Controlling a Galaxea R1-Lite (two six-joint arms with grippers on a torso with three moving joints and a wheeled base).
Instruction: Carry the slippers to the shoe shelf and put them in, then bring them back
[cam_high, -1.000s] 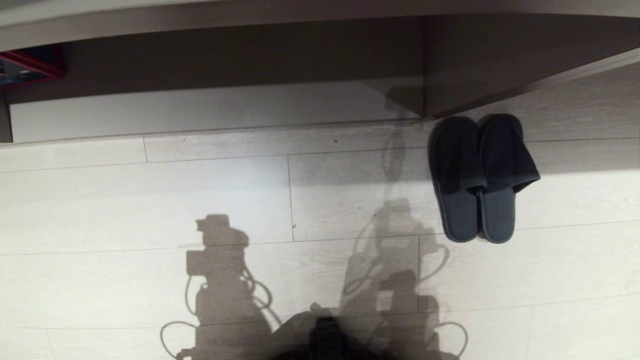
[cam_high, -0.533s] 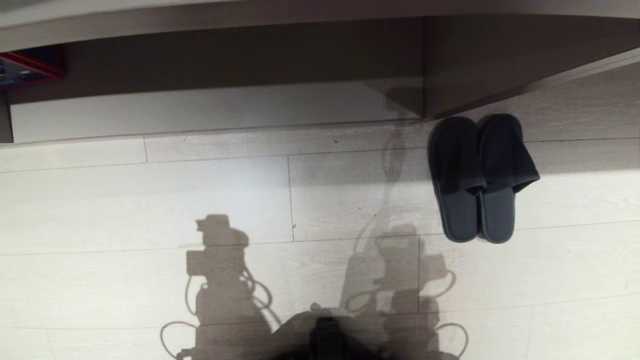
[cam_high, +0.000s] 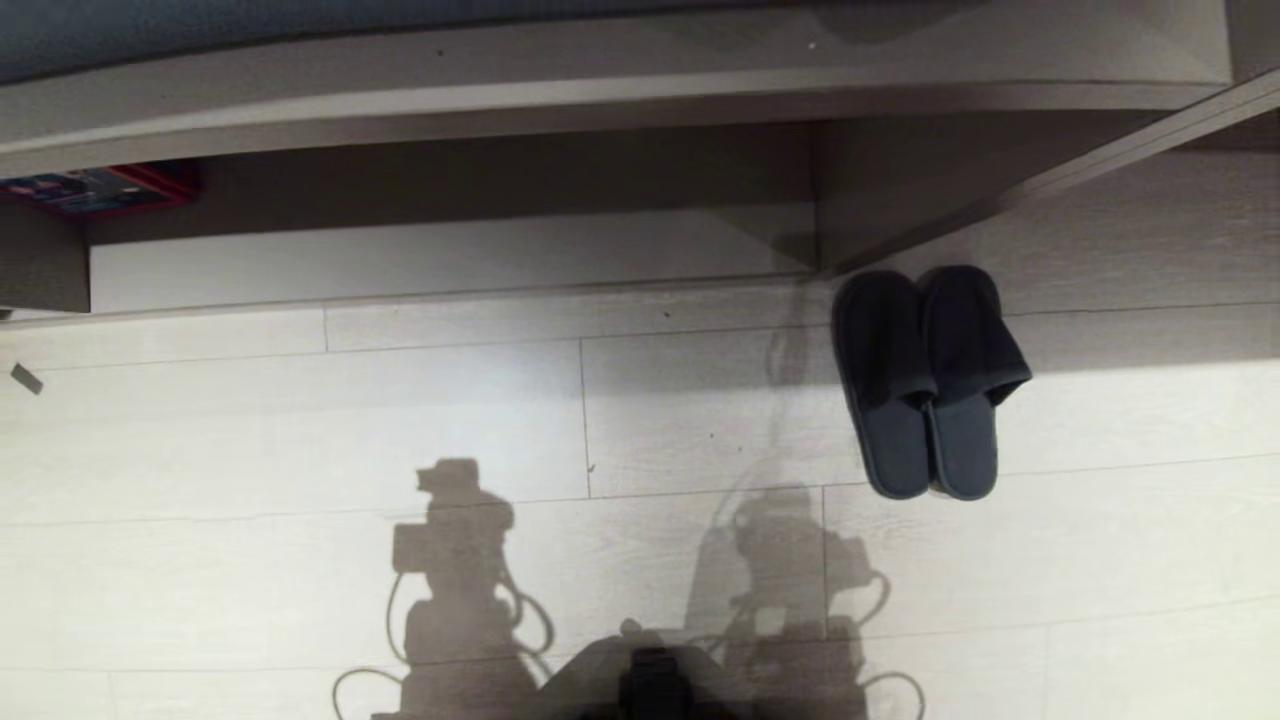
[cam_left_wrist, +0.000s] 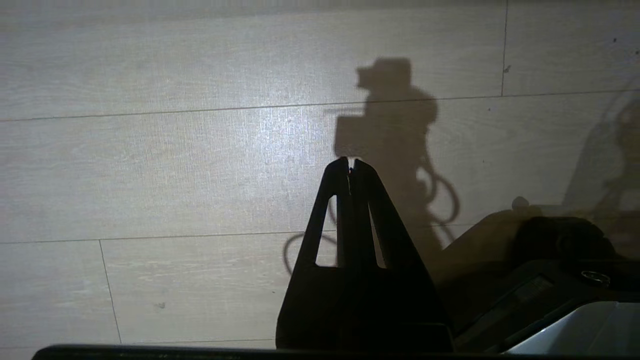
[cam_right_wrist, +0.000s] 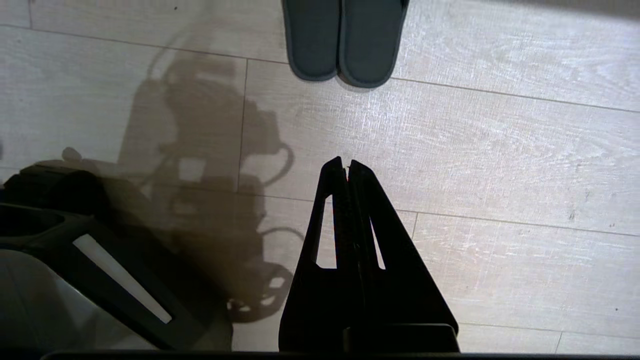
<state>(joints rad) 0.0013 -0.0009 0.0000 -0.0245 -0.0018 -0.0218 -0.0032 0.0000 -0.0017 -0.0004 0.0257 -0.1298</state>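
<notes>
The right claw (cam_right_wrist: 348, 167) is hanging over the floor (cam_right_wrist: 500, 150) with its fingers pressed together, empty. The slippers (cam_right_wrist: 345, 40) are lying side by side ahead of it, outside the shoe shelf (cam_high: 450, 255). The left claw (cam_left_wrist: 351, 166) is likewise pressed together.

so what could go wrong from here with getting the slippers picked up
1. The slippers lie flat on the floor, pressed side by side, with thin soles. The right gripper, shut and apart from them, may catch only one or scrape the floor.
2. Their toes sit close to the shoe shelf divider, so a reach from above could bump the unit.
3. The right slipper's upper flares sideways; a grip there may be loose fabric only. The left gripper is shut over bare floor.
</notes>
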